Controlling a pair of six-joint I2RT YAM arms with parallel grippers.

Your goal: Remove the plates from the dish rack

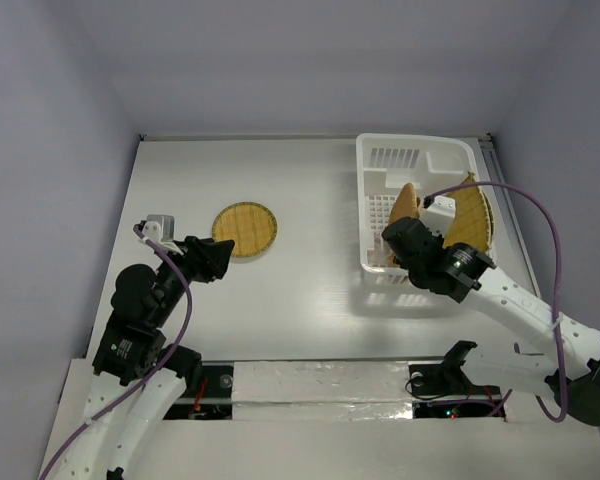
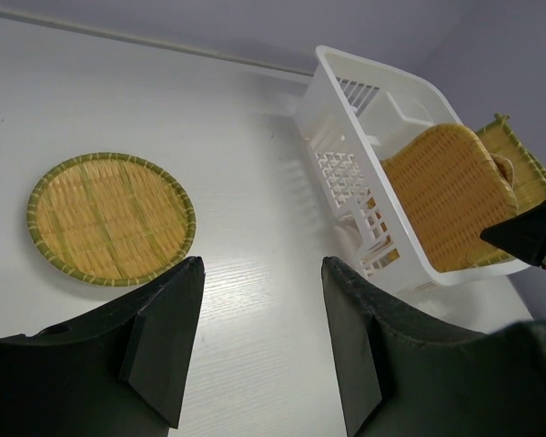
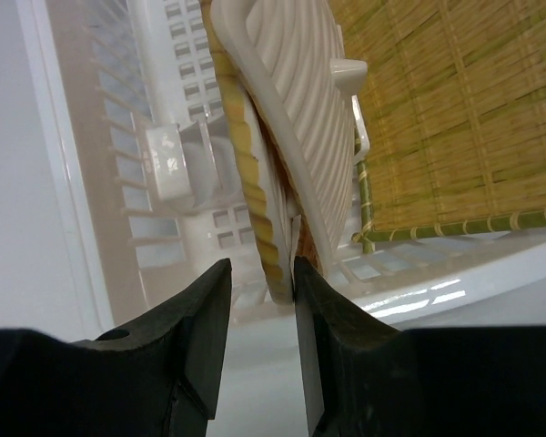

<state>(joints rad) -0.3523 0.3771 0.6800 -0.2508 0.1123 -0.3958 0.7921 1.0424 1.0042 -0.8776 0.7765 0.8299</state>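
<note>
The small round plate [image 1: 245, 230] lies flat on the table left of the white dish rack [image 1: 371, 215]; it also shows in the left wrist view [image 2: 109, 218]. My left gripper [image 1: 220, 258] is open and empty just near of it [image 2: 262, 264]. The rounded-square plate [image 1: 407, 198] stands on edge in the rack, with the large square grid plate [image 1: 475, 215] leaning behind it. My right gripper [image 1: 395, 240] is open inside the rack, its jaws [image 3: 261, 269] either side of the rounded-square plate's braided rim [image 3: 246, 173]. The right finger touches it; the left stands a little off.
The rack's [image 2: 346, 109] left wall faces the left gripper. A white ribbed part [image 3: 296, 109] of the rack sits between the two standing plates. The large plate [image 3: 455, 118] fills the right of the right wrist view. The table's raised edge runs close behind the rack.
</note>
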